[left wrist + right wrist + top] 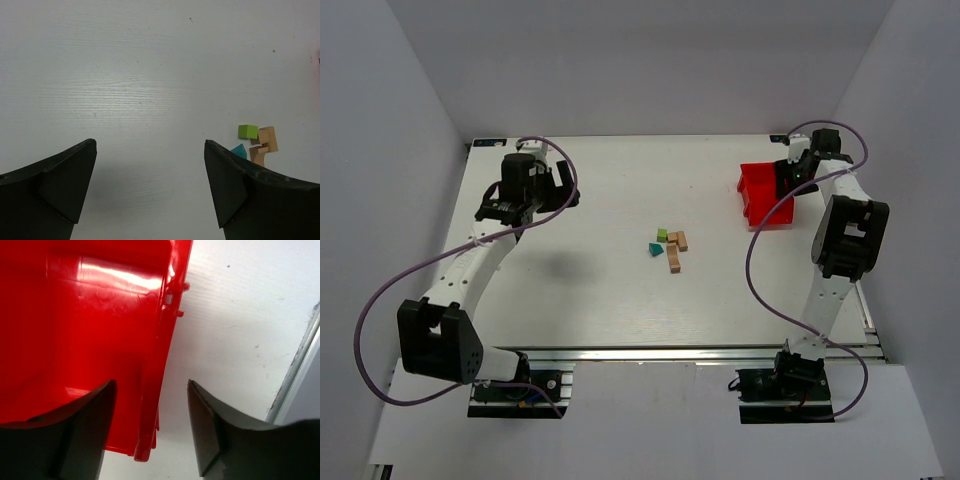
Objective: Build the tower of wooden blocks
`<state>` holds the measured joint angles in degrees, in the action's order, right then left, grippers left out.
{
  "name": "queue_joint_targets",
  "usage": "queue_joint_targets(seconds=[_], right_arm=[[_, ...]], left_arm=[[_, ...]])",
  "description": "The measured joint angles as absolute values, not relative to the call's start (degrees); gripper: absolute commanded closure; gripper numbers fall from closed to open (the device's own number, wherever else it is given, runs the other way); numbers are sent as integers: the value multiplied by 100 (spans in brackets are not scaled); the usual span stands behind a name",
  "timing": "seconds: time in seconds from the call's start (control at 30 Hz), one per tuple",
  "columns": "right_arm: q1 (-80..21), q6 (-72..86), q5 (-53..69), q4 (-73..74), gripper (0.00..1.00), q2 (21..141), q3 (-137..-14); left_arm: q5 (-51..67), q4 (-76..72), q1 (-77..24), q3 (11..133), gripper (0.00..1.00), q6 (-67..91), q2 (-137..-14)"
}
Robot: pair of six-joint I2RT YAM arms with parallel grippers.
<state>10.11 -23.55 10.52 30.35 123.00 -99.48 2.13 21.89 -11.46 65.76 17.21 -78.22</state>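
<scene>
On the tabletop (150,75), wood blocks (265,139) are seen right of the left pincer (150,145), held apart; the right pincer (151,383), also apart, is astride the red bin (75,315).

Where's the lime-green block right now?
In the top view the lime-green block sits near the table's centre, just beyond the teal block and left of the tan blocks.

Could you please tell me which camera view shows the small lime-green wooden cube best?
The left wrist view: the small lime-green wooden cube appears largest there, unobstructed, beside the tan wooden blocks. The top external view shows the cube only as a tiny speck. The right wrist view misses it, showing just the red plastic bin.
</scene>
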Motion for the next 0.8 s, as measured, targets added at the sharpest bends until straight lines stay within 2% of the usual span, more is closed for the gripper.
queue_joint_targets(seconds=[0.03,0.2,0.37,0.63,0.8], right_arm=[[1011,-2318,1055,3048,11,12300,-9996],[989,-2141,1149,3183,10,11920,-10090],[760,-1656,1297,2902,11,10713,-9511],[-1022,-648,1173,2241,11,8641,-7732],[-1826,-47,958,2182,11,7909,-6316]], left_arm=[[220,2187,-1146,6576,2,1721,-7830],[248,2270,-1146,6683,2,1750,-7891],[368,2257,-1135,6917,2,1959,-8005],[294,2622,-1149,7371,2,2412,-8335],[222,2801,-1153,7275,2,2740,-8313]])
